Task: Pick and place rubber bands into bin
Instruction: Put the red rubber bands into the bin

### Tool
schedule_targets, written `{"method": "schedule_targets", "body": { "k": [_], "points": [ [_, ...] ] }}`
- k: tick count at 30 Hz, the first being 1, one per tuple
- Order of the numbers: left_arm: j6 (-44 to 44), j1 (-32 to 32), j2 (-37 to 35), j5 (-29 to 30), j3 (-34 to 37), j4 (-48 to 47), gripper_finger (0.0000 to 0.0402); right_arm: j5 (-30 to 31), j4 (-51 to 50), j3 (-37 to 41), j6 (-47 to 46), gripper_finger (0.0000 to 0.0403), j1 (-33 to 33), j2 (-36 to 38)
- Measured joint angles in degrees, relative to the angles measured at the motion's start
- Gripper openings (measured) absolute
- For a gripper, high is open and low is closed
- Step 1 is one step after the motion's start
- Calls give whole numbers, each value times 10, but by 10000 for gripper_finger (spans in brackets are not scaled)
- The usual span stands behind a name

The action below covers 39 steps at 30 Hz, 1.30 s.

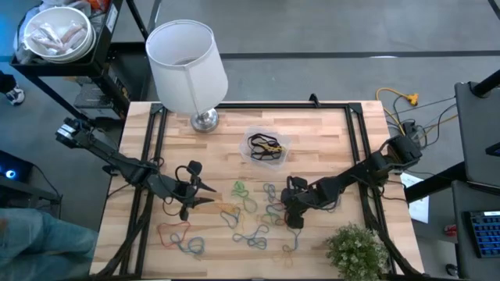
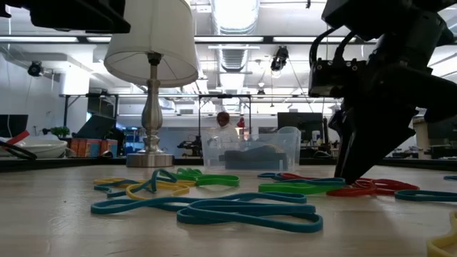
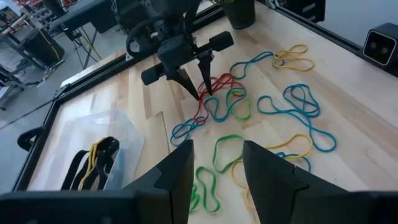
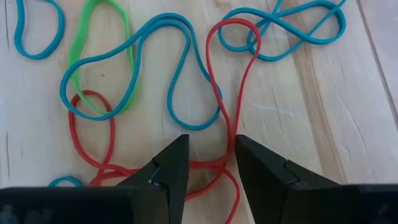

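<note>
Just short of the bin (image 1: 266, 147), your right gripper (image 1: 294, 221) stood tip-down on the bench (image 1: 328, 133), jaws parted and holding nothing, straddling a red rubber band (image 4: 231, 112). That band's long axis ran straight ahead from the jaws, away from the wrist, tangled with a blue one (image 4: 180, 74). It probably lay between the tips, though contact wasn't clear. Your left gripper (image 1: 190, 195) hovered farther from the bin, also parted and empty, so the right arm was nearer.
</note>
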<state>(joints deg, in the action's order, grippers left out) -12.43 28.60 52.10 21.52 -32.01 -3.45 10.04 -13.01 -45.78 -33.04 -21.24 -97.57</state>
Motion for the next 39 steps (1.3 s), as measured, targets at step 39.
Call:
{"method": "schedule_targets", "body": {
  "k": [39],
  "points": [
    [0, 0, 4, 0, 0, 0, 123, 146, -146, -125, 140, 8, -56, -7]
  ]
}}
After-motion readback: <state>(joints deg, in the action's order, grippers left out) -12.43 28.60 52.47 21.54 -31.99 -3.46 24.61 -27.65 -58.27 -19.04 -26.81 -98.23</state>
